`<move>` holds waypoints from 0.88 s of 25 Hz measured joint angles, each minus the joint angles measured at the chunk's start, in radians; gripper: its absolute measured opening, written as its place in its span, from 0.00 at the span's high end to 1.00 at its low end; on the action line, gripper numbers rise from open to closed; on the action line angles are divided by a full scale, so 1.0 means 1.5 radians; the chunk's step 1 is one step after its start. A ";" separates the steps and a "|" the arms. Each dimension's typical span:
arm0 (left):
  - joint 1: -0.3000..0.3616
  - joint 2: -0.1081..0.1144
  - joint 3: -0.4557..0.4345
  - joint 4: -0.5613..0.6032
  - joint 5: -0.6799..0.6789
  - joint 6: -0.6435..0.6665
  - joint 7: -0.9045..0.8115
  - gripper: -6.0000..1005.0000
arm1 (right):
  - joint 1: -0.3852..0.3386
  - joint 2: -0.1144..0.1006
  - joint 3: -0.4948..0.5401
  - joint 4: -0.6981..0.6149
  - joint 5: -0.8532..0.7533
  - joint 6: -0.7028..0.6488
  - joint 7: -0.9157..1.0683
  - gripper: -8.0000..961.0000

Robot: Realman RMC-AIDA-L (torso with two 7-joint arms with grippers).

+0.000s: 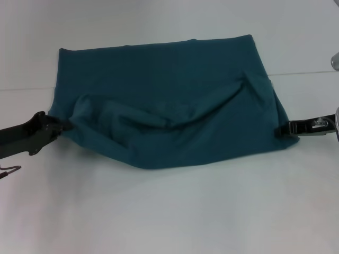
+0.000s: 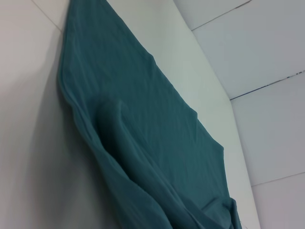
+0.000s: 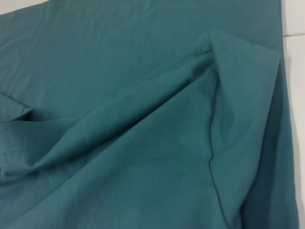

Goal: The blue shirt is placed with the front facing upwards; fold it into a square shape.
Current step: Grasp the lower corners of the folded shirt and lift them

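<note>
Folding is mid-stage: the blue shirt lies on the white table, the left gripper pinching one near corner and the right gripper still half open at the other. Next, you close the right gripper on its corner.

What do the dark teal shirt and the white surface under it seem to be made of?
The dark teal-blue shirt looks like soft matte knit cloth, perhaps cotton: it sags in folds, with stitched seams. The white table surface looks hard, smooth and faintly glossy; its material is unclear.
</note>
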 joint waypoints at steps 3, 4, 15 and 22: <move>0.001 0.000 0.000 0.000 0.000 0.000 0.000 0.98 | 0.001 0.000 0.000 0.000 0.000 0.000 0.001 0.68; 0.001 0.000 0.000 0.000 0.000 0.000 0.000 0.98 | 0.001 0.000 0.000 0.000 0.000 0.000 0.001 0.71; 0.004 0.003 0.001 0.004 0.003 0.015 0.001 0.98 | 0.000 -0.015 0.000 -0.013 -0.001 -0.049 0.016 0.97; 0.017 0.014 0.014 0.092 0.093 0.137 0.003 0.98 | -0.015 -0.031 0.000 -0.093 -0.042 -0.185 0.044 0.97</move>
